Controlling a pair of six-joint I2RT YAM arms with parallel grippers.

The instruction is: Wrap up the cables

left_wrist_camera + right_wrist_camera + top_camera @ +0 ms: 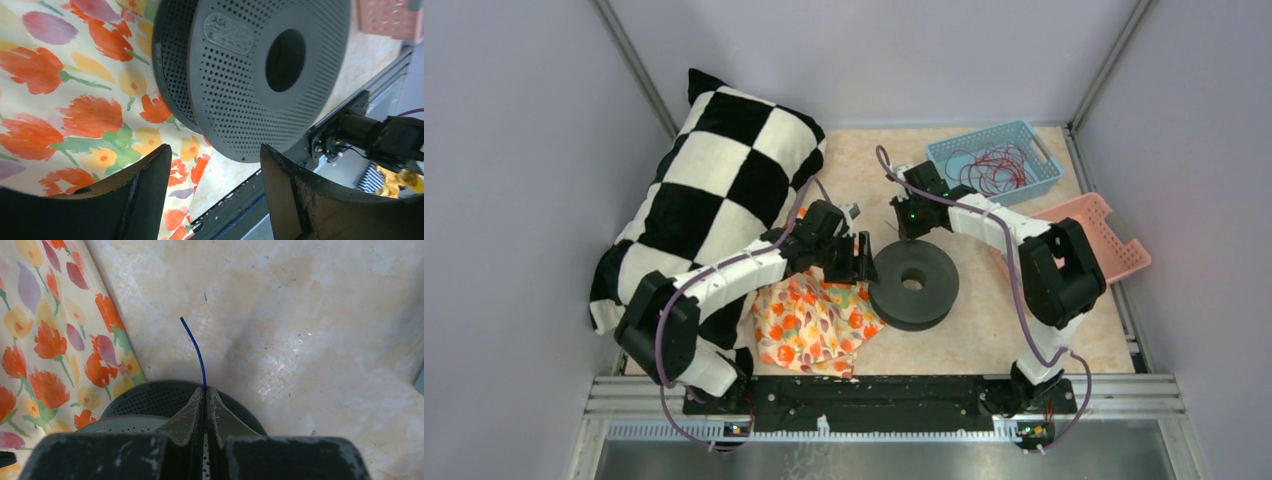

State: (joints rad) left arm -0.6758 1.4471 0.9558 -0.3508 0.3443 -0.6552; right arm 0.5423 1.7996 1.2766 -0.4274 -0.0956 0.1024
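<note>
The thin blue wire (196,349) looks light and bendy; the right claw (205,391) pinches it near its tip, and the left claw (215,156) is spread.

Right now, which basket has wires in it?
The blue basket, holding a tangle of red wires; the pink basket beside it shows none.
</note>
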